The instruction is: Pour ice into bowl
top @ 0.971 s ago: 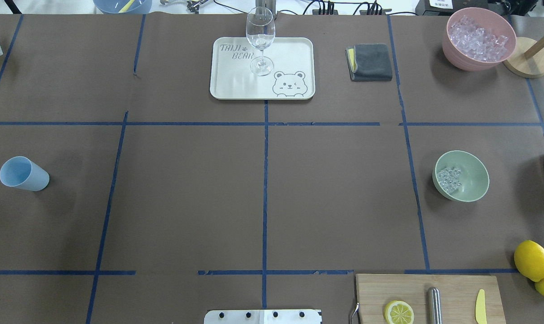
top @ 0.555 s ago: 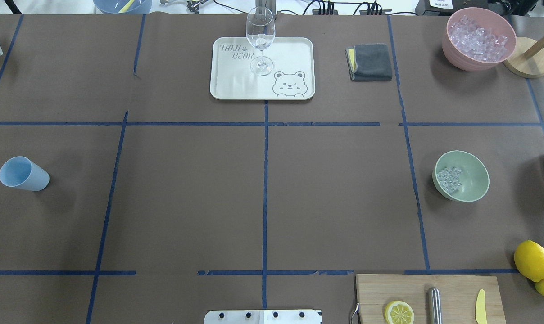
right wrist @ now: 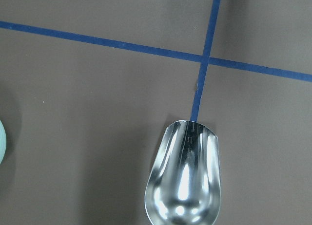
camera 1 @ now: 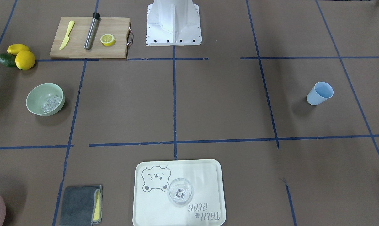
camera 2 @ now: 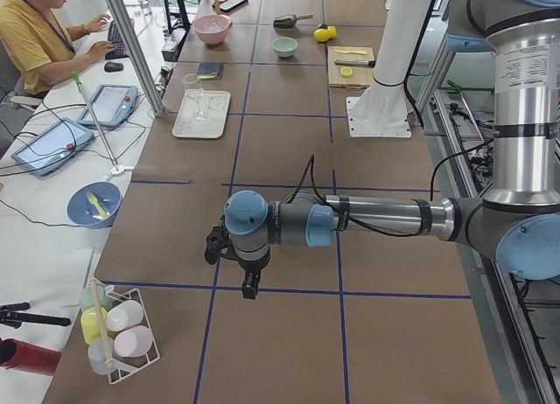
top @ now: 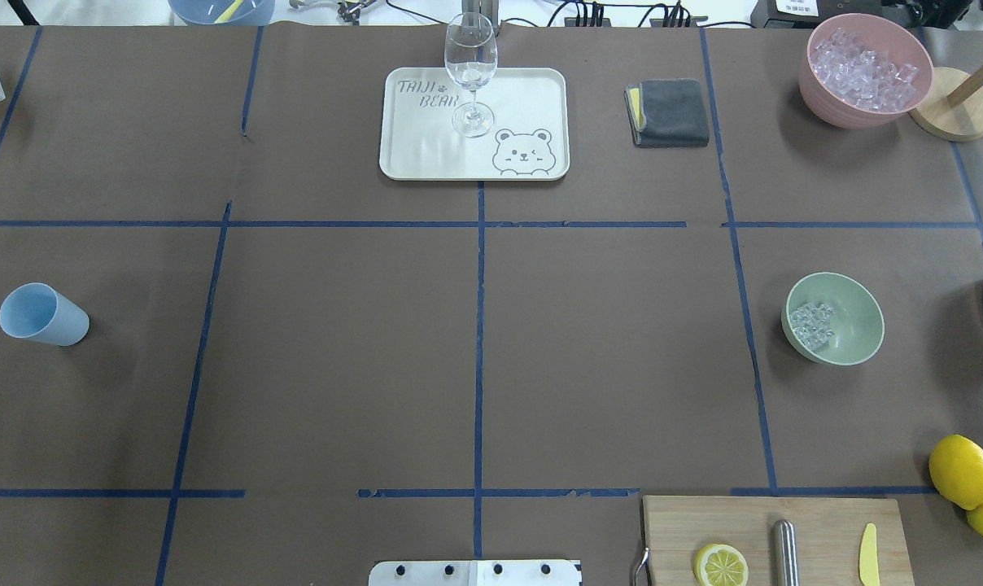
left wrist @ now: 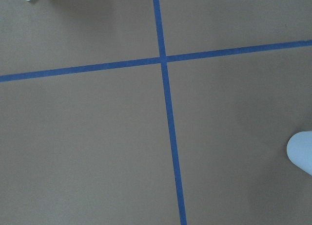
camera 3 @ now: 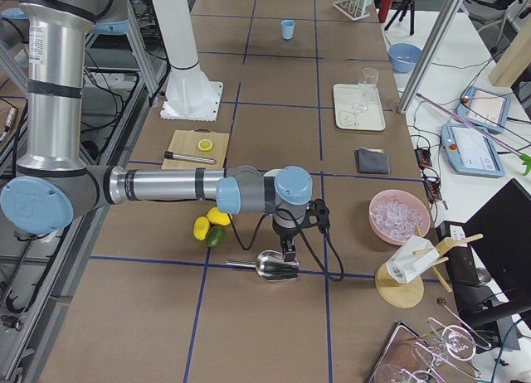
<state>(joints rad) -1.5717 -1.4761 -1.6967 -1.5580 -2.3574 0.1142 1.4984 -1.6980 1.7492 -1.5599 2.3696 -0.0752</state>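
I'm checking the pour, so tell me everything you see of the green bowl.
The bowl is round, pale sage green, smooth and matte, plastic-looking. It stands upright on the brown table cover, on the robot's right side. A small heap of ice lies inside, against one wall. Nothing else touches it.

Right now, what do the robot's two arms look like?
The left arm and right arm are silver tubes with light blue joint caps. The left pincer and right pincer are black, each fed by a loose black cable.
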